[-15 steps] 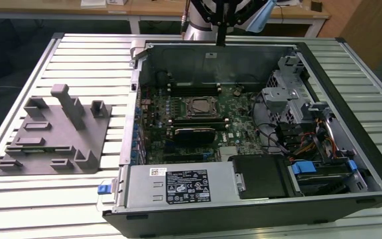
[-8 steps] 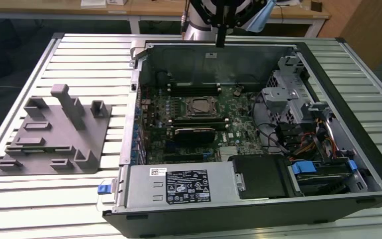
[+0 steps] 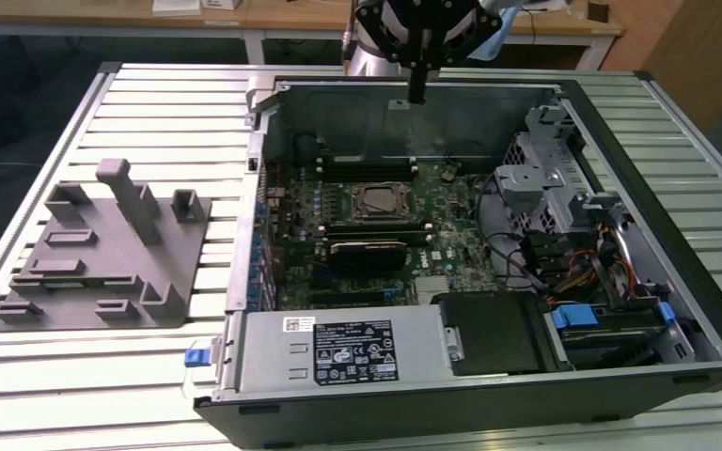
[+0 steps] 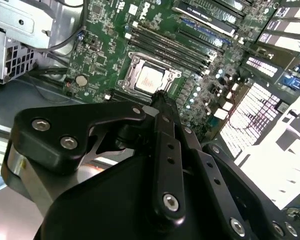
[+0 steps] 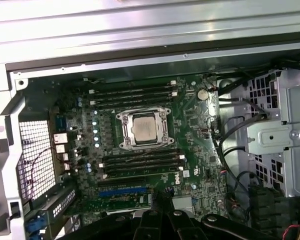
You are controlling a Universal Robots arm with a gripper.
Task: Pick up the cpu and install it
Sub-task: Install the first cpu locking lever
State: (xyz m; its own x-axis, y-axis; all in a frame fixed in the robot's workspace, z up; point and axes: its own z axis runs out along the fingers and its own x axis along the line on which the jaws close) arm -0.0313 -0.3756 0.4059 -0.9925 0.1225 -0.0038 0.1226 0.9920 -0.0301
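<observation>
I see the cpu (image 5: 143, 127) already sitting in its metal-framed socket (image 5: 162, 114) on the green motherboard (image 5: 190, 125), between the rows of memory slots, inside the open computer case (image 3: 681, 310) lying on the slatted tabletop (image 3: 161, 103). My gripper (image 3: 417, 94) hangs above the cpu socket, clear of the board; its black fingers (image 4: 162, 107) look clenched together and grasp nothing. The grey plastic tray (image 3: 98, 272) rests on the tabletop toward the exterior view's left. The white label (image 3: 349, 349) on the power supply carries print too small for me to make out.
</observation>
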